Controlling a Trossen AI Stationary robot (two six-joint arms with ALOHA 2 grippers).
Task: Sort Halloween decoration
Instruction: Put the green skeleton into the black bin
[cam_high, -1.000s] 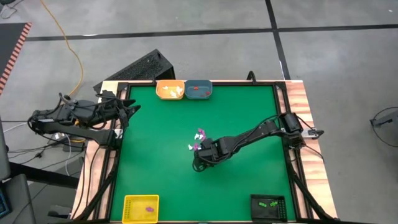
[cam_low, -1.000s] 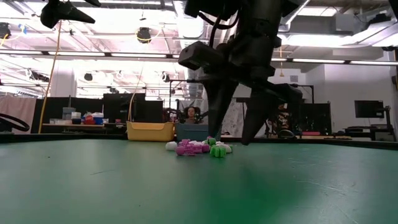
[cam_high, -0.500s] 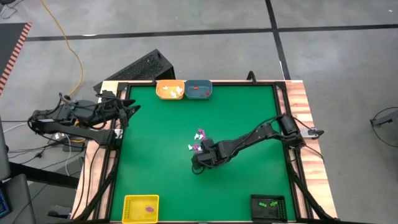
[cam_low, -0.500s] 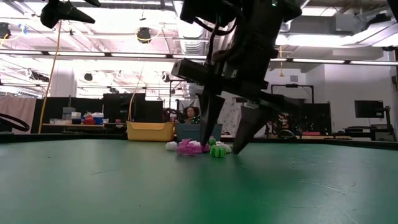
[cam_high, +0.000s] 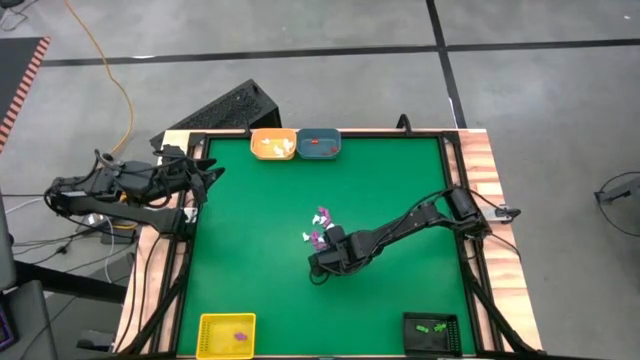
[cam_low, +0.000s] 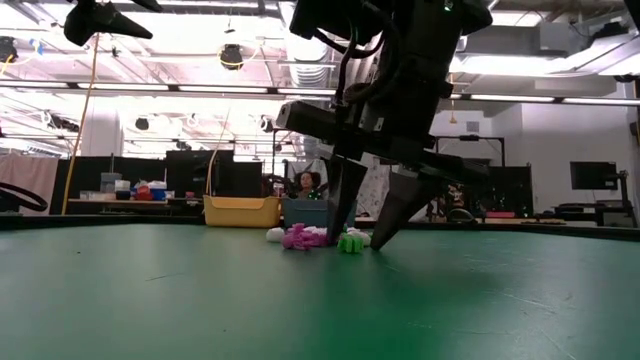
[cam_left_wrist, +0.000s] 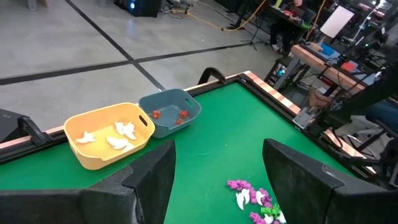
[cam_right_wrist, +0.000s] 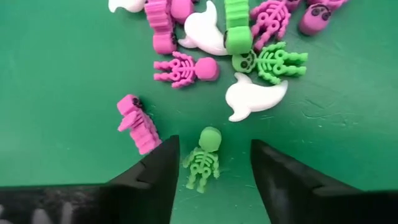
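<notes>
The Halloween decoration is a small pile (cam_high: 320, 228) of pink, green and white trinkets lying on the green mat at mid-table. One green skeleton (cam_right_wrist: 203, 158) lies apart on the pile's near side. My right gripper (cam_right_wrist: 213, 163) points steeply down over it, open, one finger on each side of the skeleton and clear of it. In the low view the gripper's (cam_low: 360, 240) fingertips stand at the mat. A pink trinket (cam_right_wrist: 138, 127) lies beside one finger. My left gripper (cam_high: 212, 172) waits open above the table's left edge.
An orange tray (cam_high: 273, 144) with white trinkets and a blue tray (cam_high: 319, 144) with red ones stand at the far edge. A yellow tray (cam_high: 227, 335) sits at the near left and a black tray (cam_high: 431, 329) at the near right. Black rails border the mat.
My right gripper has sunk toward the mat at the pile's near side and has rolled somewhat, so its fingertips now stand low around the green skeleton. The trinkets have not moved.
</notes>
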